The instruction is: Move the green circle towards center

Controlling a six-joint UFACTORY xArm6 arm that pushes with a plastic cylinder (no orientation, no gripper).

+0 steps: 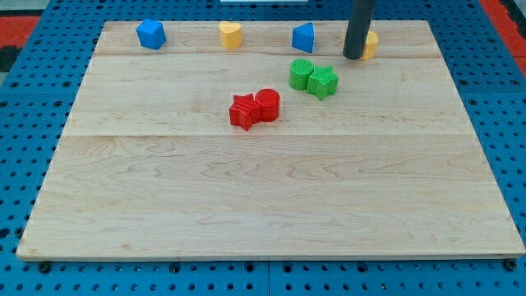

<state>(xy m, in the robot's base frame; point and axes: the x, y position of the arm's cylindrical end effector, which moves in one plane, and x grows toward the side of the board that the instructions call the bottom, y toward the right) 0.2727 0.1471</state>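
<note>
The green circle (301, 73) sits on the wooden board (263, 189), above and to the right of the board's middle. A green star (323, 82) touches it on its right. My tip (352, 57) is near the view's top, up and to the right of the green star, with a gap between them. The rod partly hides a yellow block (371, 43) right behind it.
A red star (243, 112) and a red circle (267, 104) touch each other left of the green pair. Along the top edge stand a blue block (151, 34), a yellow block (231, 34) and a blue block (304, 37).
</note>
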